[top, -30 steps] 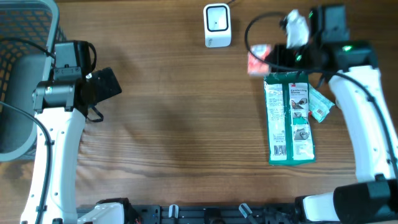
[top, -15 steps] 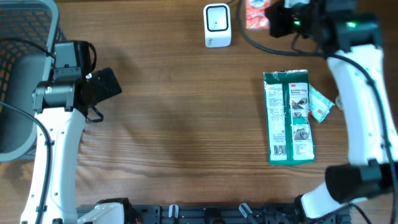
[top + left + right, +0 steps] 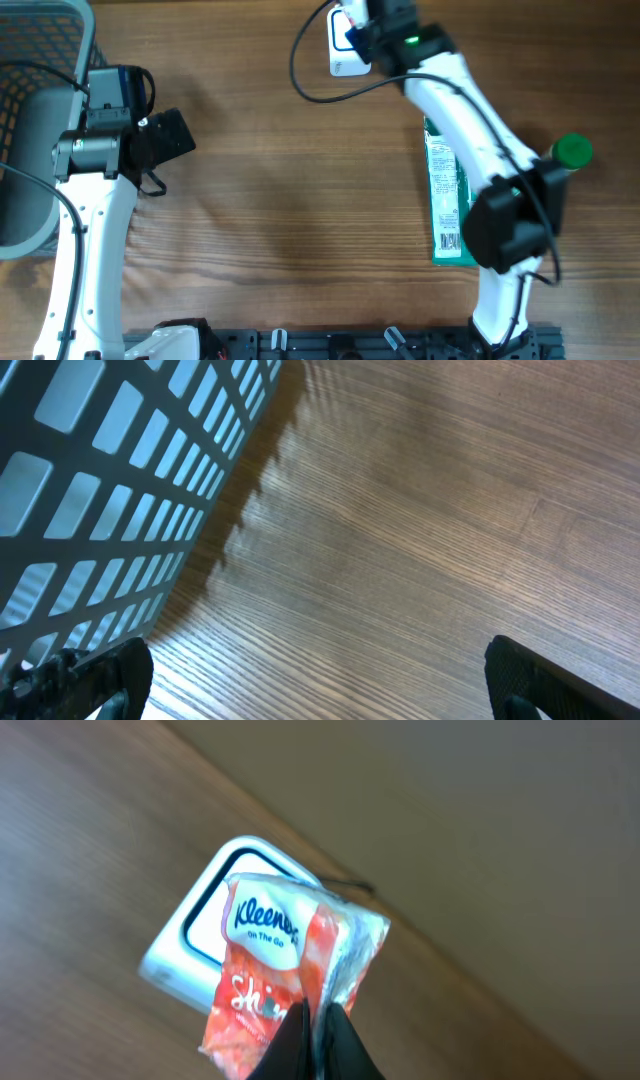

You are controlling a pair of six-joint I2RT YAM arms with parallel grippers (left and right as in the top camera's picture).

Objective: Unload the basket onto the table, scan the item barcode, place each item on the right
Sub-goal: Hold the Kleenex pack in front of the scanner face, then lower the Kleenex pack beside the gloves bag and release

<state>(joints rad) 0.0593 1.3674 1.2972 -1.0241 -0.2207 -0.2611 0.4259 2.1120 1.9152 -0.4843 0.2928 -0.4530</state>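
Because the tissue pack (image 3: pixel 285 970) is light, soft and probably slippery, the right claw (image 3: pixel 318 1017) clenches its crimped edge.

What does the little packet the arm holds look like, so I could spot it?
At the far edge of the wooden table sits a white scanner box. In front of it, pinched in the right gripper, hangs the packet: small, red-and-white, marked Kleenex, unlike the long green package.

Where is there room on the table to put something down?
The bare table between the left gripper and the green pack is free. It is crowded at the top, where the right gripper holds tissues by the scanner.
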